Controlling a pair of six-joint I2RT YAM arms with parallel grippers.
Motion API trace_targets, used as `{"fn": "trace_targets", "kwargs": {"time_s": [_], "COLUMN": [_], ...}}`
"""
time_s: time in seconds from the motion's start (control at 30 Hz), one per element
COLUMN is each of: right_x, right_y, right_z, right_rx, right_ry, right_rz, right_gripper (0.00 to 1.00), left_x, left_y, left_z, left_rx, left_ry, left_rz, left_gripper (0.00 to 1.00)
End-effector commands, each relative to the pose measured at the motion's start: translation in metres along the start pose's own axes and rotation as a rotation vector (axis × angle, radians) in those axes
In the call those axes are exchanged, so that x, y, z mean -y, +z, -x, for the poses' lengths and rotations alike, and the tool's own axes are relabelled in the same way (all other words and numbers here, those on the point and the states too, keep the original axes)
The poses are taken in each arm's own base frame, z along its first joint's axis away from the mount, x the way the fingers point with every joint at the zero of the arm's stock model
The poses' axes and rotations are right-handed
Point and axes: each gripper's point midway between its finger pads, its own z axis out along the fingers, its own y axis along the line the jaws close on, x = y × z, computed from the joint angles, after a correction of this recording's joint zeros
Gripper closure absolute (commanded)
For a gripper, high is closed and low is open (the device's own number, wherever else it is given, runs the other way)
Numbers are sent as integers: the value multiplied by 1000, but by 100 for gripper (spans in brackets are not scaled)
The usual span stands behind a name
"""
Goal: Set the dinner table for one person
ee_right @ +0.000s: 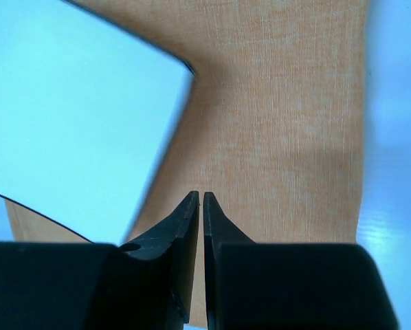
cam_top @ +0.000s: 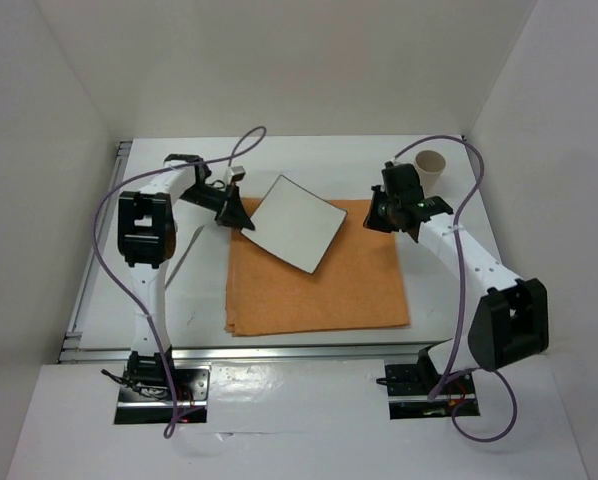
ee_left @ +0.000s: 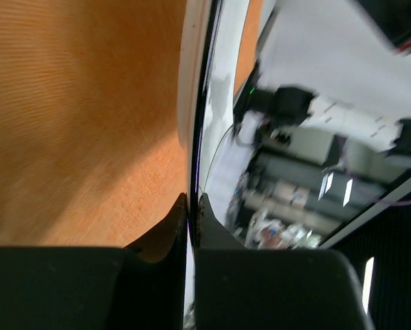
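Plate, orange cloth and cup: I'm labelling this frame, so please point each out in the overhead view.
plate (cam_top: 297,222), top external view, centre of its white face.
orange cloth (cam_top: 319,295), top external view, bare area in front of the plate.
cup (cam_top: 432,162), top external view, its open top.

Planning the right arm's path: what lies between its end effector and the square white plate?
Only bare orange cloth, seen in the right wrist view, separates the right end effector from the plate.

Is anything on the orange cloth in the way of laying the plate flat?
Nothing visible is. The left tool grips the plate by a corner; the cloth is bare, and the right tool hangs apart at its right edge.
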Motion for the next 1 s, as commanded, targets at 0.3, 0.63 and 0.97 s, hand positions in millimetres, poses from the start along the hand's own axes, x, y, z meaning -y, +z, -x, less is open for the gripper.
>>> {"fn": "trace_targets", "kwargs": {"time_s": [0.3,0.63,0.97], "right_x": [11,-10,3], "right_y": [-54,-16,22], "right_z": [-24,-69,-102], "right_rx": [4,-154,-264], "right_ry": [34,45,30], "right_rz": [-1,168,145], "right_gripper": [86,79,52], "left_x": [66,47,-20], "left_y": [27,67,83], "left_z": [-48,-60,10], "left_rx": [-168,-341,-339], "left_ry": [397,566,591], "left_rz": [97,209,458], "left_gripper": [100,100,100]}}
